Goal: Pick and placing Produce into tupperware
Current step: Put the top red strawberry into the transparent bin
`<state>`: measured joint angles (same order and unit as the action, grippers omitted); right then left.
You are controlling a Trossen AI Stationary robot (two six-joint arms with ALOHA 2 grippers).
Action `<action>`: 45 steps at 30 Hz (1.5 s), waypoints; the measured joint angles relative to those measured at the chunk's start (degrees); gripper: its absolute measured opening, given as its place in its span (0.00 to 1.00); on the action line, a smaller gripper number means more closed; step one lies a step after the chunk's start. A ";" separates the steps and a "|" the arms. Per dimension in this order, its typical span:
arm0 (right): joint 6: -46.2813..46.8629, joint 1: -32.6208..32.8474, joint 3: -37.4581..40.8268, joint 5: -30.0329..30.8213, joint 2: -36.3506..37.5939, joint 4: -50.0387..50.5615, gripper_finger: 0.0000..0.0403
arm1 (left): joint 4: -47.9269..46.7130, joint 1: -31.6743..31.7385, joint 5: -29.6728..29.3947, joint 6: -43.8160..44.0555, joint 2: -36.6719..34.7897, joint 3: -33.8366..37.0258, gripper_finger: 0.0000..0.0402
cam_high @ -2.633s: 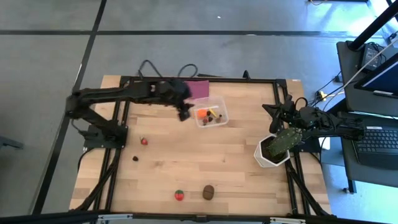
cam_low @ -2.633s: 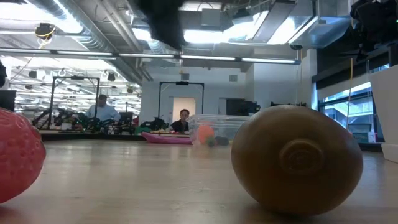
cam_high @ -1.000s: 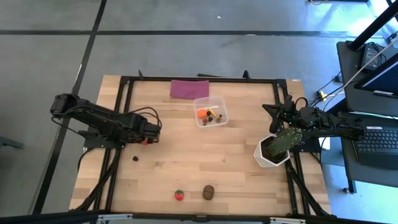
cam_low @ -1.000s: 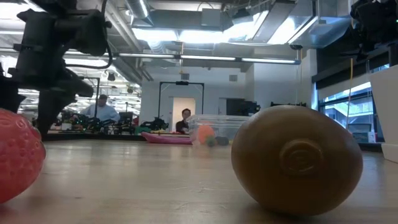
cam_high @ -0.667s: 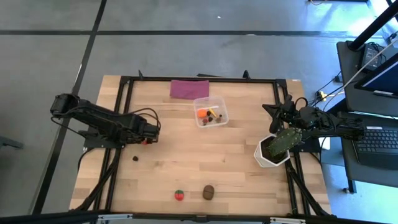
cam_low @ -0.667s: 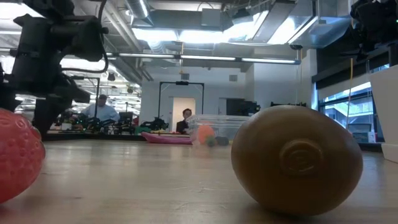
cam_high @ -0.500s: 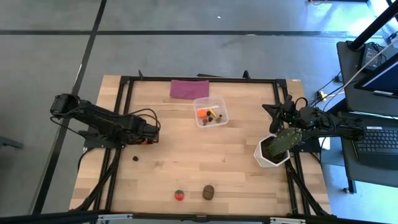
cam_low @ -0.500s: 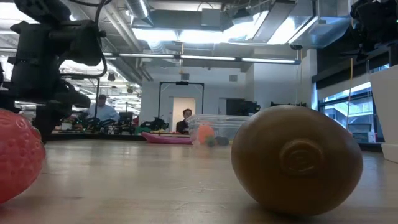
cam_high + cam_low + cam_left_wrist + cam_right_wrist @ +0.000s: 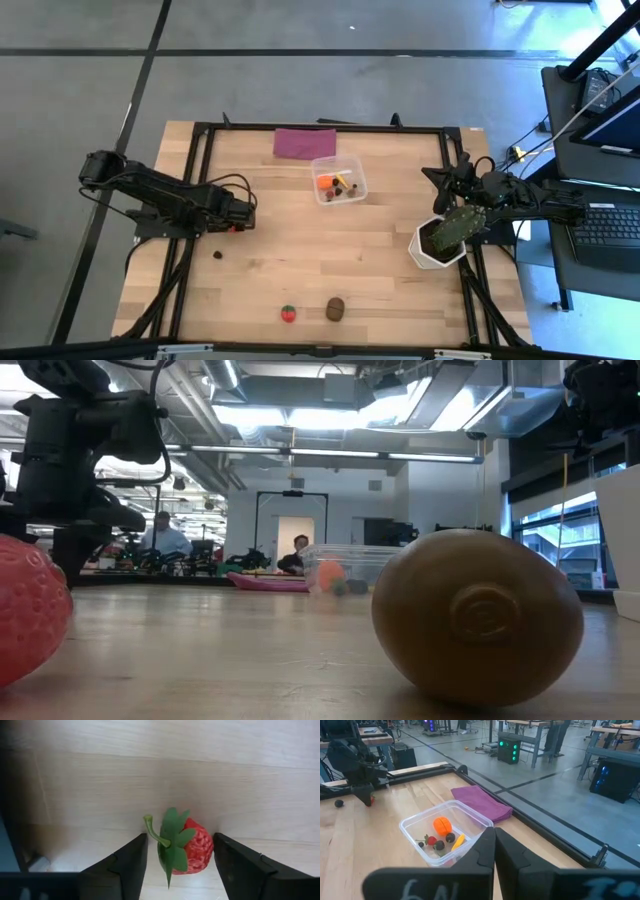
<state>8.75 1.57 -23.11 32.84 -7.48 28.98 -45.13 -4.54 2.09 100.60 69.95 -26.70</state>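
A small red strawberry with a green top lies on its side on the wooden table near the left edge. My left gripper points straight down over it, open, with one finger on each side; in the high view the gripper covers the berry. The clear square tupperware stands at the far middle and holds an orange ball, a yellow banana and some dark bits. My right gripper waits shut at the table's right edge. My left gripper comes at the strawberry from above, and the berry lies on the table between its fingers. One finger stands right against the berry's red side; I cannot tell whether it touches. The other finger stands clear of the green top.
A second strawberry and a brown oval lump lie near the front edge, and a small dark bit lies left of the middle. A purple cloth lies behind the tupperware. A white pot with a cactus stands at the right.
My left gripper has come down a long way over the strawberry. The strawberry and the other produce have stayed where they were.
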 joint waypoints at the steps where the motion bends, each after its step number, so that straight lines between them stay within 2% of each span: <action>1: 0.00 -0.01 0.00 0.00 -0.01 -0.01 0.02 | 0.01 0.00 -0.04 -0.04 0.00 0.00 0.51; 7: 0.00 -0.01 0.00 0.00 0.01 0.01 0.02 | -0.02 0.00 -0.44 -0.81 0.04 0.02 0.45; 15: 0.00 0.01 0.00 0.00 0.02 -0.01 0.02 | 0.27 0.00 -0.61 -6.59 0.07 0.02 0.35; 21: 0.00 -0.01 0.00 0.00 -0.01 0.00 0.02 | 0.99 0.95 -0.11 -13.55 0.54 -2.04 0.34; 23: 0.00 -0.01 0.00 0.01 -0.01 -0.02 0.02 | 4.44 2.05 1.22 -16.77 0.40 -3.92 0.35; 26: -0.03 0.00 0.00 0.02 0.00 -0.03 0.02 | 10.87 4.33 7.66 -24.11 0.35 -5.47 0.35; 29: -0.04 -0.01 0.00 0.00 0.00 -0.03 0.02 | 25.80 6.75 13.70 -29.83 0.27 -7.34 0.33; 33: -0.07 0.02 0.00 0.00 -0.01 -0.01 0.02 | 47.43 10.55 14.81 -36.29 0.31 -8.44 0.33; 36: -0.04 0.02 0.00 0.00 0.01 -0.02 0.02 | 61.29 13.53 11.76 -41.65 0.15 -10.53 0.35; 38: -0.07 -0.01 0.00 0.00 0.01 -0.01 0.02 | 62.80 15.11 9.24 -46.17 0.24 -12.69 0.35; 41: -0.04 -0.01 0.00 0.00 -0.01 -0.01 0.02 | 60.19 16.66 4.31 -53.57 0.59 -17.29 0.34; 45: -0.04 0.02 0.00 0.01 0.02 -0.03 0.02 | 58.69 17.59 1.33 -60.33 5.10 -23.08 0.32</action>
<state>8.71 1.58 -23.11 32.85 -7.46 28.95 13.56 13.06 3.42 40.27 75.05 -49.78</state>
